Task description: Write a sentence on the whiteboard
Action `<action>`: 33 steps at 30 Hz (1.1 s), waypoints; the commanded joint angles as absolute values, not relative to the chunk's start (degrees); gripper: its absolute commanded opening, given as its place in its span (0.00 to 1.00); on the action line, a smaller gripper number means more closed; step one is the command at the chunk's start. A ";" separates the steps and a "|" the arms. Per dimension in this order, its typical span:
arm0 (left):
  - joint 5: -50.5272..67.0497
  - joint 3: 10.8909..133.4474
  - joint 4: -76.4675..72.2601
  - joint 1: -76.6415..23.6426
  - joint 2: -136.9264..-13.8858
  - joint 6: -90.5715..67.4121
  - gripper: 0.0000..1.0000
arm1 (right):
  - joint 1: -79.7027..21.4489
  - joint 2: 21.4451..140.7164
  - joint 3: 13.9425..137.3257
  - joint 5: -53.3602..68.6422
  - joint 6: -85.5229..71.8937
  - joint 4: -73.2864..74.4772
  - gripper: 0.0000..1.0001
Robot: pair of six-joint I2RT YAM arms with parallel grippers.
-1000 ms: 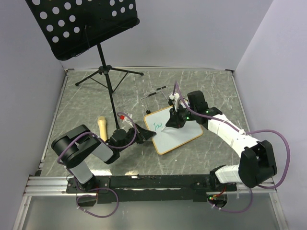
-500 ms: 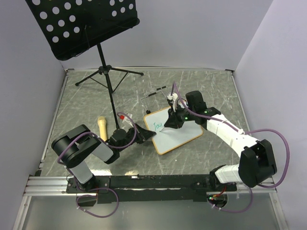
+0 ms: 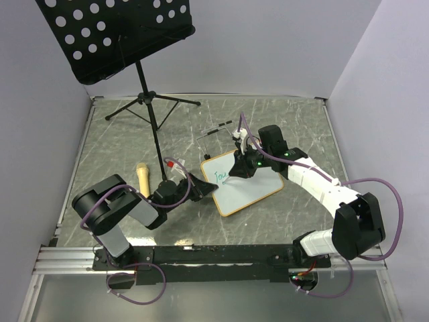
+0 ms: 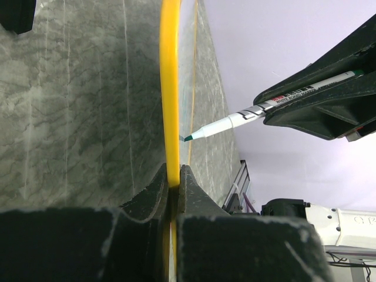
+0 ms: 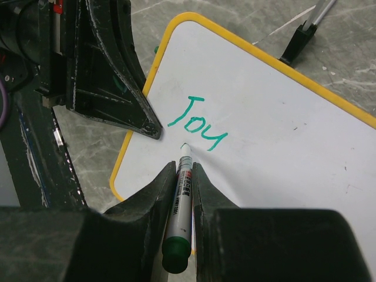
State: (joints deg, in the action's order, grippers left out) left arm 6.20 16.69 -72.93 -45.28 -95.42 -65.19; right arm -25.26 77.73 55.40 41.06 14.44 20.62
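From above, the board [image 3: 247, 184] is held up off the table [image 3: 301, 121], turned at an angle, between the two arms. The left arm [image 3: 127, 208] reaches to the board's left edge, its jaws shut on the frame. The right arm [image 3: 315, 180] holds its jaws over the board's upper left part, gripping a marker [image 3: 233, 172]. A music stand [image 3: 120, 33] rises at the back left, and a tan microphone [image 3: 143, 178] lies near the left arm.

In the left wrist view, the jaws pinch the board's yellow frame [image 4: 170, 88], seen edge-on. The marker [image 4: 252, 111] slants down, its green tip next to the board's face; I cannot tell whether it touches.

In the right wrist view, the jaws grip the marker [image 5: 182, 197] by its barrel. Its tip is just below green writing [image 5: 197, 126] reading "Joy" on the board [image 5: 282, 147]. The left jaws clamp the frame beside the "J".
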 commanded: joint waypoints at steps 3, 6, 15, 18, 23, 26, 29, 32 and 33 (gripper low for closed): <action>6.59 17.84 -95.80 -45.26 -94.75 -63.37 0.01 | -24.96 78.05 57.39 39.64 15.56 20.57 0.00; 6.59 17.84 -95.98 -45.18 -94.75 -63.46 0.01 | -24.87 77.96 57.48 40.69 15.82 20.74 0.00; 6.59 17.93 -95.98 -45.26 -94.83 -63.37 0.01 | -24.70 78.31 57.66 41.75 16.87 21.97 0.00; 6.42 17.67 -96.06 -45.26 -94.75 -63.37 0.01 | -24.70 78.22 57.57 42.01 17.31 22.41 0.00; 6.24 17.58 -95.98 -45.26 -94.66 -63.28 0.01 | -24.61 77.87 57.22 42.37 17.31 22.59 0.00; 6.24 17.67 -96.15 -45.26 -94.75 -63.37 0.01 | -24.35 77.96 57.39 41.92 17.31 22.85 0.00; 6.24 17.58 -96.15 -45.26 -94.75 -63.46 0.01 | -23.91 78.05 57.39 41.49 17.40 23.03 0.00; 6.24 17.49 -96.33 -45.26 -94.75 -63.46 0.01 | -23.29 77.87 57.31 41.31 17.32 23.12 0.00; 6.33 17.49 -96.33 -45.18 -94.83 -63.37 0.01 | -23.20 77.96 57.30 41.22 17.23 22.94 0.00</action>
